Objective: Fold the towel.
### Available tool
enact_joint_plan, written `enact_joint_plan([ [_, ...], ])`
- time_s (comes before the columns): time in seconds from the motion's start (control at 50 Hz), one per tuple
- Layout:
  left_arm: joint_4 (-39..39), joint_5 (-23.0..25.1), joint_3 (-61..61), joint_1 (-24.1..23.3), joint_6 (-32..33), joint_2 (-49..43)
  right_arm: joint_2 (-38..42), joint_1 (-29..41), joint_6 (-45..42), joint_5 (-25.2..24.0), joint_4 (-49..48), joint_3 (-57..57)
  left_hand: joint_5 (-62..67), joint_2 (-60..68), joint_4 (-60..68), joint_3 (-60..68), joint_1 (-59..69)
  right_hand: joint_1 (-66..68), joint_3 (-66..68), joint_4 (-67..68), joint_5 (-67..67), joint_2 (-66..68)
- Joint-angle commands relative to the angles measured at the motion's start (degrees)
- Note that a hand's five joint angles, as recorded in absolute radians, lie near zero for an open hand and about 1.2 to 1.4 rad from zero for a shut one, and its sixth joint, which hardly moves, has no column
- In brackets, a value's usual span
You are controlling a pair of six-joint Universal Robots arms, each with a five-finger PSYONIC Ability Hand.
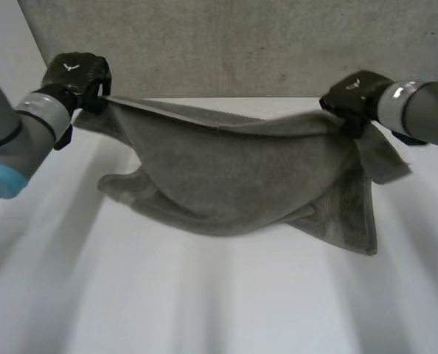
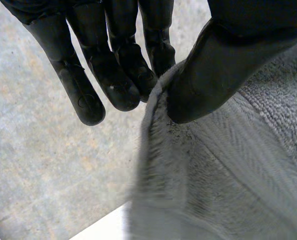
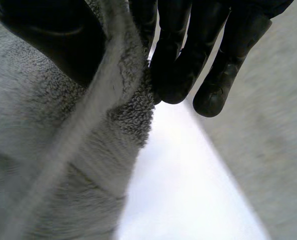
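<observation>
A grey towel (image 1: 241, 173) hangs stretched between my two hands above the white table (image 1: 204, 295), sagging in the middle with its lower folds near the tabletop. My left hand (image 1: 75, 74) pinches the towel's far left corner. In the left wrist view the thumb (image 2: 223, 65) presses the towel's edge (image 2: 158, 130) against the fingers (image 2: 118, 75). My right hand (image 1: 355, 96) holds the far right corner, with a loose flap hanging beside it. In the right wrist view the towel (image 3: 63, 150) is pinched between thumb (image 3: 48, 35) and fingers (image 3: 183, 65).
A grey wall panel (image 1: 241, 44) stands behind the table's far edge. Bare white tabletop lies in front of the towel and to both sides.
</observation>
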Motion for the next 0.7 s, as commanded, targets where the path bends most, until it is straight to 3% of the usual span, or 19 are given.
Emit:
enact_joint_plan([
  [0.02, 4.22, -6.26, 14.76, -0.59, -1.14, -5.47, 8.55, 3.85, 2.88, 4.93, -16.54, -20.98, 6.47, 2.88, 2.16, 3.37, 8.96, 4.92, 3.43, 3.38, 3.62, 5.71],
  [0.06, 11.22, -10.98, 18.52, -1.12, -6.04, -3.03, 8.55, 4.20, 9.17, 7.12, -24.77, -26.67, 6.47, 2.88, 2.16, 3.37, 8.96, 4.92, 3.43, 3.38, 3.62, 5.71],
  [0.16, 19.67, -12.24, 18.01, -1.12, -12.38, 1.73, 6.18, 4.20, 16.92, 7.05, -30.16, -26.78, 6.47, 2.88, 2.16, 3.37, 8.96, 4.92, 3.43, 3.38, 3.62, 5.71],
  [0.3, 20.92, -11.00, 12.38, -1.21, -12.66, 2.35, 4.15, 4.29, 18.17, 4.67, -26.30, -18.34, 6.47, 2.88, 2.16, 3.37, 8.96, 4.92, 3.43, 3.38, 3.62, 5.71],
  [0.42, 21.01, -5.64, 0.26, 0.37, -12.31, 0.24, 3.71, 4.82, 17.91, -0.60, -17.77, -8.06, 6.47, 2.88, 2.16, 3.37, 8.96, 4.92, 3.43, 3.38, 3.62, 5.71],
  [0.52, 21.18, -2.74, -11.08, 2.13, -8.97, -0.99, 3.98, 5.43, 15.01, -1.66, -12.50, 2.40, 6.47, 2.88, 2.16, 3.37, 8.96, 4.92, 3.43, 3.38, 3.62, 5.71],
  [0.56, 21.27, -1.17, -18.08, 2.40, -4.68, -1.16, 3.63, 5.43, 10.29, -1.83, -10.75, 11.93, 6.47, 2.88, 2.16, 3.37, 8.96, 2.64, 1.16, 1.10, 1.35, 3.44],
  [0.7, 21.36, 0.51, -27.96, 2.75, 3.69, -1.16, 3.45, 5.52, 5.60, -1.31, -14.43, 26.83, 6.47, 2.88, 2.16, 3.37, 8.96, -3.10, -4.59, -4.64, -4.40, -2.30],
])
